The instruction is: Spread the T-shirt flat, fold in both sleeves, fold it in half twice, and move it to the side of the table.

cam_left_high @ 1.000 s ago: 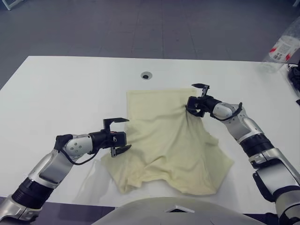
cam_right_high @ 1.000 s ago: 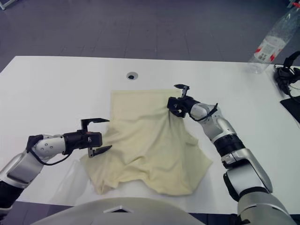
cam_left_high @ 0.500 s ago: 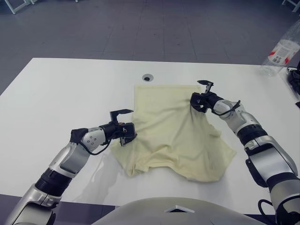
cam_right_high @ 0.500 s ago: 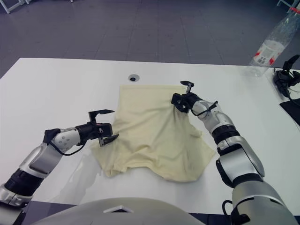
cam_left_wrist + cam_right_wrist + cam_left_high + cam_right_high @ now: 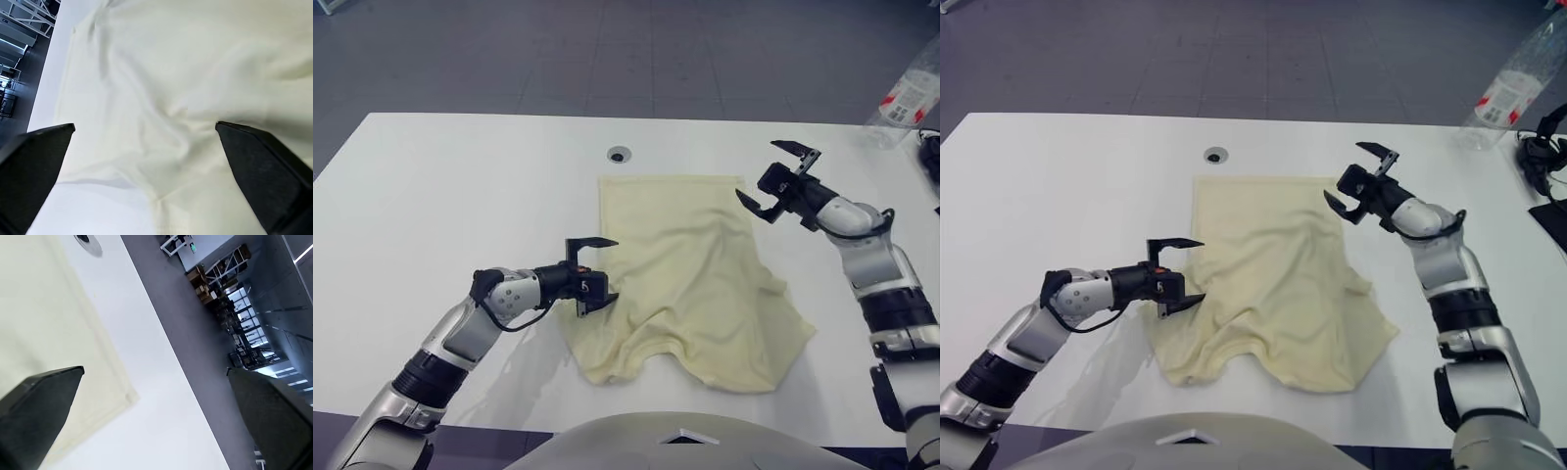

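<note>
Lab hall: white table, storage racks

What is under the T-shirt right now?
The white table shows all around the T-shirt, which lies on it. The rumpled cloth covers everything beneath, so nothing else can be confirmed.

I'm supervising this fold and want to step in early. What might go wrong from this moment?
1. The pale yellow T-shirt lies bunched in its near half. The open left gripper at its left edge may pinch several layers.
2. The right gripper hangs open above the far right corner, holding nothing, so a left-side pull might drag the whole shirt instead of flattening it.
</note>
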Available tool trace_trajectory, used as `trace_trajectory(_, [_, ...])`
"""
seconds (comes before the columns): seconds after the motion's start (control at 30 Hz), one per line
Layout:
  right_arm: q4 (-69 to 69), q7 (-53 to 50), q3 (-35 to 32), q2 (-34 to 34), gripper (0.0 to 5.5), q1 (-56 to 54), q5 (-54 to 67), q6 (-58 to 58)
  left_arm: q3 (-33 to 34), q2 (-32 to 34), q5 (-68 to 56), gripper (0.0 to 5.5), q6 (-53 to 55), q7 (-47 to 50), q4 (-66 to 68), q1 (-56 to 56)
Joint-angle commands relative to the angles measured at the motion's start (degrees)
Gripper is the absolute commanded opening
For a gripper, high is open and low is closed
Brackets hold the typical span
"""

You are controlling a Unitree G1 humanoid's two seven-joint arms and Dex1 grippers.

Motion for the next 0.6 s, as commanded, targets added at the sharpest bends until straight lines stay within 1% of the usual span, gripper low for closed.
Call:
trace_trajectory(0.03, [-13.20,5.28,-4.17,-3.14,5.40,7.98,4.71,5.42,1.70,2.52,-1.28,5.36,1.12,-2.37,-4.03,2.90])
trace_trajectory(0.13, [-21.81,9.99,-6.59,-4.95,5.40,13.69,9.26,9.21,3.06,3.08,-0.79,5.36,1.71,-2.20,-4.60,3.29])
trace_trajectory(0.27, [-32.01,19.59,-7.38,-11.49,5.40,27.18,12.73,9.75,4.45,4.39,2.71,5.36,1.04,-0.54,-0.94,2.18])
trace_trajectory(0.4, [-33.68,24.67,-7.39,-17.24,5.40,36.16,9.85,8.76,5.09,4.57,6.79,5.36,-0.42,2.39,2.11,1.38])
trace_trajectory(0.47, [-35.42,26.66,-7.50,-18.75,5.40,39.33,9.85,8.56,4.82,4.24,8.08,5.36,-1.45,3.67,3.61,0.83])
trace_trajectory(0.53, [-36.74,27.69,-6.51,-19.40,5.40,40.45,9.38,8.50,4.83,4.09,8.18,5.36,-2.01,4.25,3.85,1.04])
trace_trajectory(0.6, [-36.44,27.52,-4.07,-19.96,5.40,40.83,5.56,7.14,4.95,4.13,8.54,5.36,-2.24,4.86,3.98,1.28])
